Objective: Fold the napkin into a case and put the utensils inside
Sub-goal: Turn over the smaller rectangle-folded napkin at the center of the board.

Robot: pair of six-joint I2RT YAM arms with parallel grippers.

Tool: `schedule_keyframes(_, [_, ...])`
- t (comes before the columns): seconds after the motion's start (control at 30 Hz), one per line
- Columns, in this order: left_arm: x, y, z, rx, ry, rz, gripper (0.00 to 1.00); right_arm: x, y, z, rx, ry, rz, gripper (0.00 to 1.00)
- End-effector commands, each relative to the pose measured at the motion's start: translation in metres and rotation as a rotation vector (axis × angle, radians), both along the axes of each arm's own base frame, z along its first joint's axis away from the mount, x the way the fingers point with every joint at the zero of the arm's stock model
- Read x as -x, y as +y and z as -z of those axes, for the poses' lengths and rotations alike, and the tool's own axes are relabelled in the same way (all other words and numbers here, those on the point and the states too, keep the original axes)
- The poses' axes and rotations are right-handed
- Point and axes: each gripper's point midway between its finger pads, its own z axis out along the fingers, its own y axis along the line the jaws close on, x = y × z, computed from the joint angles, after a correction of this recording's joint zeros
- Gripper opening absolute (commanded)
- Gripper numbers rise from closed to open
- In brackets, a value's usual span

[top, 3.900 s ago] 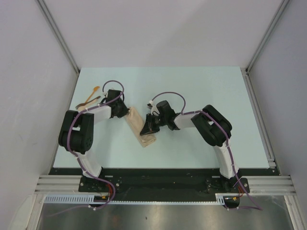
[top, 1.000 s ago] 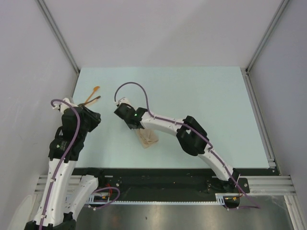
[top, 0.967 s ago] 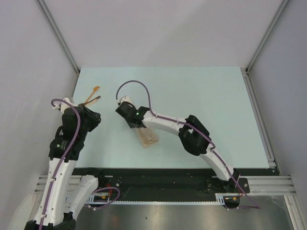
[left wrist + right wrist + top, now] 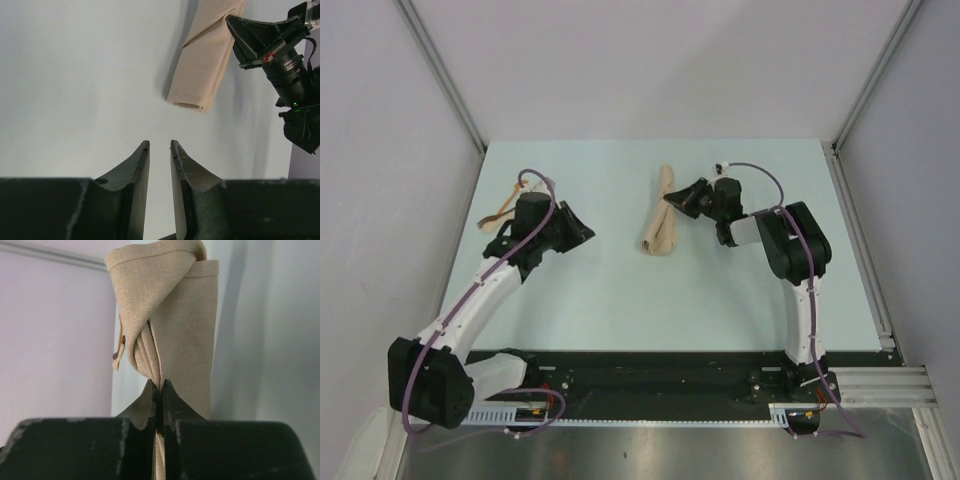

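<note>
There are two arms on the pale table point(image 4: 740, 300) and one cloth between them. The single napkin point(image 4: 660, 222), already folded into a long narrow case, lies close to the table's middle, slightly toward 12 o'clock. Its length runs from 12 to 6 o'clock with a small lean. The right pincer point(image 4: 673, 197) comes in from the cloth's 3 o'clock side. Its two fingers are pressed tight together on a fold of the napkin along that long edge, with beige fabric pinched between the tips. That edge is raised off the table. The left pincer point(image 4: 159, 145) sits well away at the cloth's 9 o'clock and points toward it. Its two fingers stand a narrow gap apart with nothing between them, only bare table beneath. The utensils point(image 4: 506, 206) are out toward 10 o'clock near the table's left edge, just beyond the left arm point(image 4: 480, 290). Only parts of them, orange, dark brown and tan, show past it, so I cannot count them for certain. They are well apart from the napkin and neither pincer touches them.
</note>
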Motion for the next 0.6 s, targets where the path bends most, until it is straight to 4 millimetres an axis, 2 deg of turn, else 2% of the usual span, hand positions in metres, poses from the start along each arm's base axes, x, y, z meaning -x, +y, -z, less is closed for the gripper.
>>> schedule_keyframes(0.0, [-0.019,-0.039,-0.017,0.052,-0.085,0.089,0.29,-0.004,-0.04,-0.021,-0.172,-0.092,0.028,0.0])
schedule_keyframes(0.03, [-0.017,-0.053,-0.017,0.067,-0.088,0.128,0.31,-0.001,-0.045,-0.017,-0.177,-0.082,0.025,0.01])
schedule_keyframes(0.07, [-0.022,-0.061,-0.023,0.091,-0.117,0.142,0.31,0.002,-0.06,-0.005,-0.167,-0.055,0.045,0.03])
schedule_keyframes(0.1, [-0.022,-0.074,-0.016,0.097,-0.101,0.174,0.32,0.006,-0.066,0.0,-0.162,-0.043,0.046,0.14])
schedule_keyframes(0.13, [-0.023,-0.083,-0.014,0.105,-0.098,0.198,0.33,0.008,-0.073,-0.002,-0.16,-0.048,0.049,0.17])
schedule_keyframes(0.17, [-0.028,-0.094,-0.021,0.126,-0.122,0.225,0.33,0.009,-0.087,0.002,-0.155,-0.04,0.073,0.2])
schedule_keyframes(0.2, [-0.029,-0.109,-0.008,0.126,-0.089,0.257,0.33,0.02,-0.094,0.011,-0.149,-0.011,0.066,0.3])
schedule_keyframes(0.23, [-0.033,-0.124,-0.015,0.155,-0.103,0.3,0.33,0.024,-0.101,0.007,-0.145,-0.012,0.067,0.33])
schedule_keyframes(0.27, [-0.036,-0.134,-0.014,0.164,-0.096,0.32,0.33,0.026,-0.117,0.009,-0.127,-0.007,0.083,0.36])
schedule_keyframes(0.3, [-0.037,-0.151,0.006,0.155,-0.052,0.355,0.33,0.039,-0.125,0.018,-0.111,0.029,0.077,0.41])
schedule_keyframes(0.33, [-0.044,-0.163,-0.003,0.163,-0.071,0.373,0.33,0.041,-0.133,0.006,-0.094,0.003,0.081,0.43])
schedule_keyframes(0.37, [-0.047,-0.173,0.0,0.162,-0.068,0.388,0.32,0.045,-0.148,0.022,-0.025,0.054,0.087,0.45])
schedule_keyframes(0.4, [-0.054,-0.188,0.009,0.16,-0.056,0.406,0.33,0.042,-0.151,0.011,0.007,0.035,0.064,0.49])
schedule_keyframes(0.43, [-0.055,-0.196,0.013,0.169,-0.044,0.422,0.32,0.048,-0.154,0.022,0.054,0.095,0.045,0.5])
schedule_keyframes(0.47, [-0.058,-0.204,0.033,0.16,0.0,0.429,0.32,0.039,-0.159,0.014,0.123,0.034,0.033,0.5])
schedule_keyframes(0.5, [-0.064,-0.211,0.029,0.167,-0.01,0.428,0.31,0.036,-0.161,0.012,0.161,0.026,0.027,0.5])
schedule_keyframes(0.57, [-0.069,-0.225,0.035,0.17,-0.024,0.443,0.3,0.033,-0.166,0.011,0.248,0.032,0.019,0.51])
